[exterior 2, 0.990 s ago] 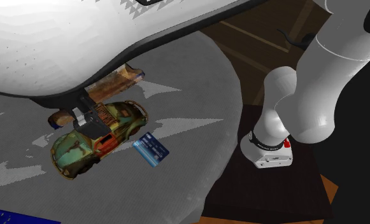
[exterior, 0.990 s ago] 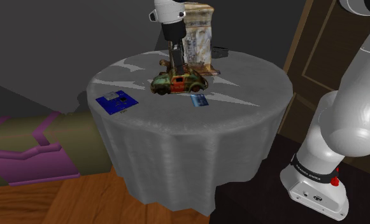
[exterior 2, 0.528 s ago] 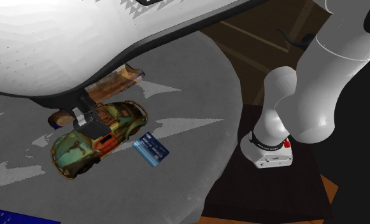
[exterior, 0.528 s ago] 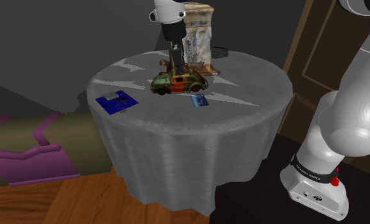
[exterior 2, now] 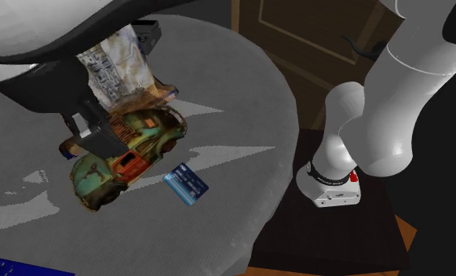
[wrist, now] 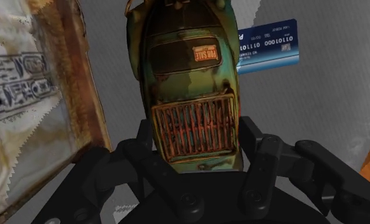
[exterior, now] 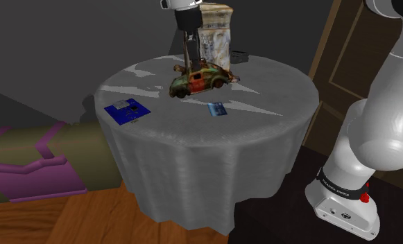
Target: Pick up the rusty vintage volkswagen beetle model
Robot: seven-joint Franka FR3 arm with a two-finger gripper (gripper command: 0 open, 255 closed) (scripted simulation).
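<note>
Gripper (wrist: 196, 145): clenches on the rusty beetle model (wrist: 188, 76), with one black finger pressed to each flank near the middle. Holds the car tilted near the middle of the round table (exterior: 193, 159), seemingly just clear of its grey cloth; cannot rule out a wheel touching. Hangs just beside a weathered printed box (wrist: 30, 102), with a blue card (wrist: 269, 43) lying near on the other side and a blue floppy disk (exterior: 127, 111) well apart toward the shoulder view's left. Risks, as a judgement: grips curved, worn sides near the middle, so may let the long body pivot or slide out during a lift; may also knock the box if swung that way.
</note>
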